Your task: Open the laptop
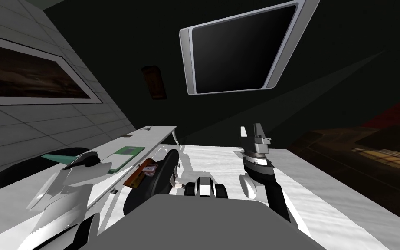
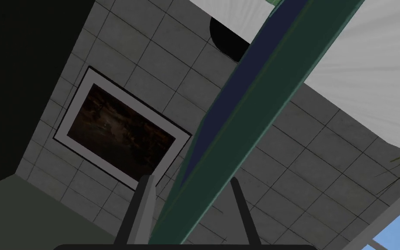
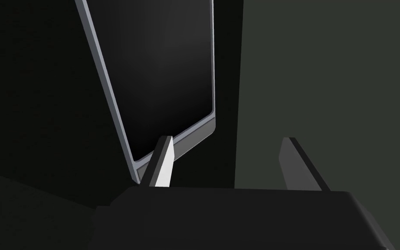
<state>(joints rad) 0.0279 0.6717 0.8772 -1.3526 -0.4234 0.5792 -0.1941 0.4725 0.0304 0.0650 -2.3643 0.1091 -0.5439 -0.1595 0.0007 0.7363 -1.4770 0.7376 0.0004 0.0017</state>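
I am gripping one laptop point(image 2: 255, 100) by its thin green edge, left gripper point(image 2: 191, 178) closed on it; my right gripper point(image 3: 228, 139) is standing open, free space between its two fingers.

Slim laptop point(image 2: 264, 113); dark green shell, navy inner face; seen edge-on, tilted; on the white desk point(image 1: 151, 135) at ten o'clock.

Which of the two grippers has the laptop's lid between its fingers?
The left gripper: the green laptop lid runs between its fingers, which stand close at its sides. The right gripper stands open and empty.
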